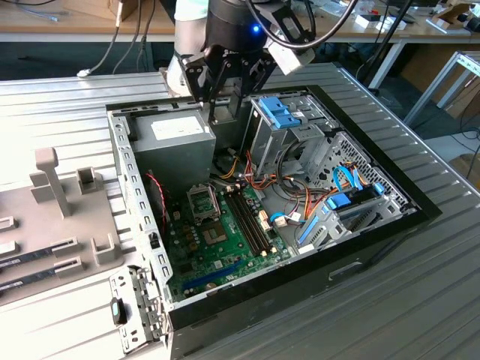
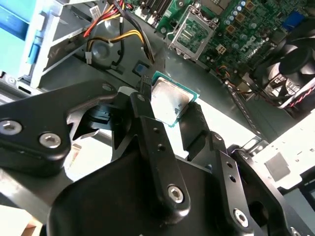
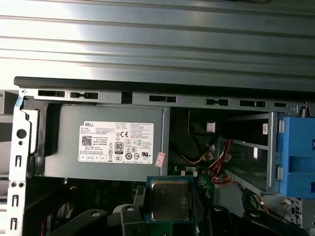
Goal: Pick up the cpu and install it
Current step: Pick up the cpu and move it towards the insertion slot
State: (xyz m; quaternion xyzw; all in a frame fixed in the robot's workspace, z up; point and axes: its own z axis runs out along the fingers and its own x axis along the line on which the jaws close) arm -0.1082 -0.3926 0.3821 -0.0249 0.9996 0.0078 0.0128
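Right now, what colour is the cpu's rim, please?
Green; the cpu shows best in the first wrist view.

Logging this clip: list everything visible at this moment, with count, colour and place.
ribbed silver metal table: one, silver, bearing everything.
grey holder fixture: one, grey, on the table, exterior view's left.
open black-and-grey metal computer case: one, on the table.
grey metal power supply box: one, grey, inside the case.
green motherboard: one, green, case floor.
empty dark square cpu socket: one, on the motherboard.
blue plastic drive brackets: several, inside the case, exterior view's right side.
silvery square cpu with green rim: one, silver-green, held above the case.
black pincer: one, shut on the cpu.
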